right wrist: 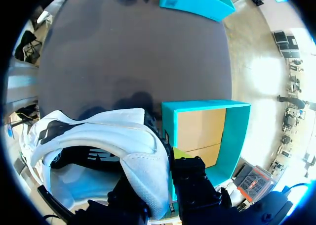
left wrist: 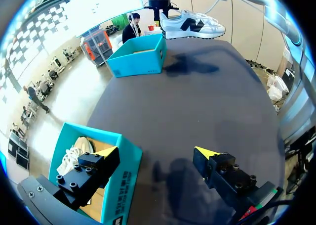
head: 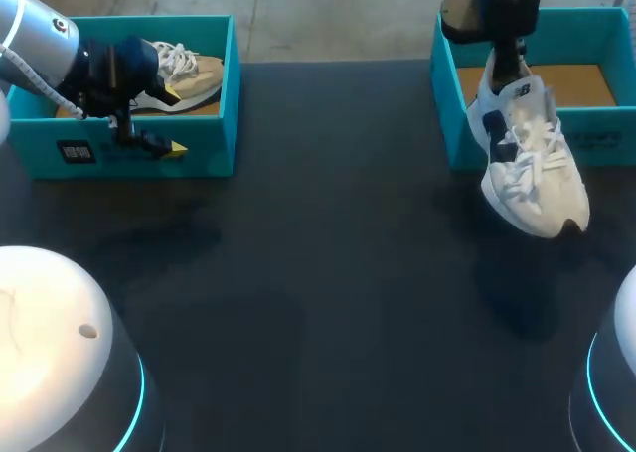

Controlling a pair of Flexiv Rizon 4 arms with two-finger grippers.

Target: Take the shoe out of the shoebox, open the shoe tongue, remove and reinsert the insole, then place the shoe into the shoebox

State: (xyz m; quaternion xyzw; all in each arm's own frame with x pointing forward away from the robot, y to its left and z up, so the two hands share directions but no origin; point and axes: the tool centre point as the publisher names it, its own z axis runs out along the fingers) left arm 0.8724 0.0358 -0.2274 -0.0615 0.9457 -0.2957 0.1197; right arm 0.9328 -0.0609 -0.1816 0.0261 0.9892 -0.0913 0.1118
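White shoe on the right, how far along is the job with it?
Done: the white shoe is out of the right shoebox, whose floor shows bare. In hand: the right gripper holds it by the heel above the table. Remaining: tongue, insole, reboxing. The tan shoe lies in the left shoebox.

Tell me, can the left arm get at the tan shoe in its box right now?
Probably yes: the left gripper is open above the shoebox, near the tan shoe, with nothing covering it.

White shoe (head: 532,174) held about level, just outside open teal shoebox (head: 447,114).
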